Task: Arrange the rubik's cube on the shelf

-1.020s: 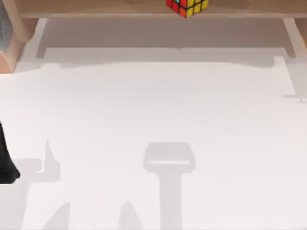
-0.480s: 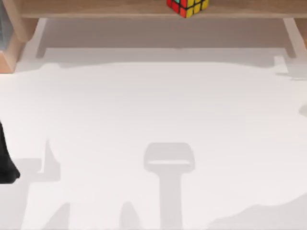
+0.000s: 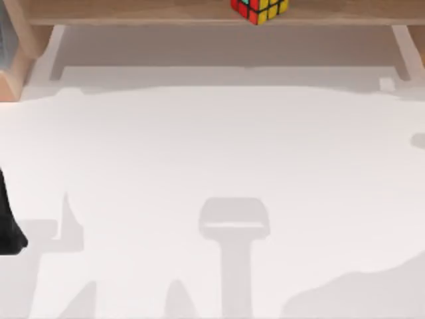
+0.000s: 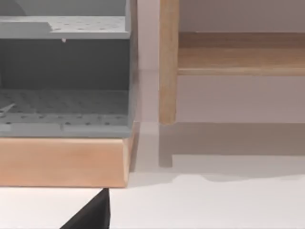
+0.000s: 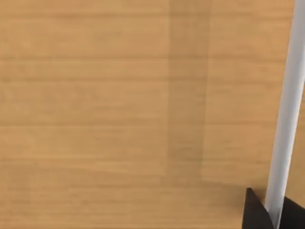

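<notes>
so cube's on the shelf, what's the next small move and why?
Probably just retreat and park. The rubik's cube already sits on the shelf board with nothing gripping it. The left arm is at the table's left edge; no further placing looks needed.

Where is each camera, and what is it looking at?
Top view: above the table, looking down; rubik's cube sits on the shelf; left arm at the left edge.
Left wrist view: low, facing the shelf's side support and a grey rack.
Right wrist view: close on wood grain.
Top and left wrist views share the shelf.
</notes>
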`<control>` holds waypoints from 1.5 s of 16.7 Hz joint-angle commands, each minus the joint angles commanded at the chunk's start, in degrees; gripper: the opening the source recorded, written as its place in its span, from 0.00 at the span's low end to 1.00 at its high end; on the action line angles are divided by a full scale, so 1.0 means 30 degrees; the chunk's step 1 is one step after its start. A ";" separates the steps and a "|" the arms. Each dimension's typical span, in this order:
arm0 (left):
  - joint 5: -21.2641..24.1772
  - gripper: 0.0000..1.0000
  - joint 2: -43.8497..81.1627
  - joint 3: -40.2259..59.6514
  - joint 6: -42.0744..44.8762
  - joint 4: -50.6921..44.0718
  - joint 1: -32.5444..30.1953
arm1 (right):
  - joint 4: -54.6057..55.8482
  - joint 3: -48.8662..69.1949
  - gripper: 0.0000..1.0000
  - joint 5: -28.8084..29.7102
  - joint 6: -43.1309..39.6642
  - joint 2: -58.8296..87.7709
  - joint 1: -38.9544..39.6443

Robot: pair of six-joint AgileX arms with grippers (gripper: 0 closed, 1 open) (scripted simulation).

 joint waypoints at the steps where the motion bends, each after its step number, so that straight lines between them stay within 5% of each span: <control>1: 0.0000 1.00 0.0000 0.0000 0.0000 0.0000 0.0000 | -0.0226 0.0855 0.00 0.0111 0.0008 0.0219 0.0137; 9: 0.0000 1.00 0.0000 0.0000 0.0000 0.0000 0.0000 | -0.1857 0.3430 0.00 0.0768 0.0053 0.1449 0.0734; 22: 0.0000 1.00 0.0000 0.0000 0.0000 0.0000 0.0000 | -0.1857 0.3430 0.98 0.0768 0.0053 0.1449 0.0734; 25: 0.0000 1.00 0.0000 0.0000 0.0000 0.0000 0.0000 | -0.1857 0.3430 1.00 0.0768 0.0053 0.1449 0.0734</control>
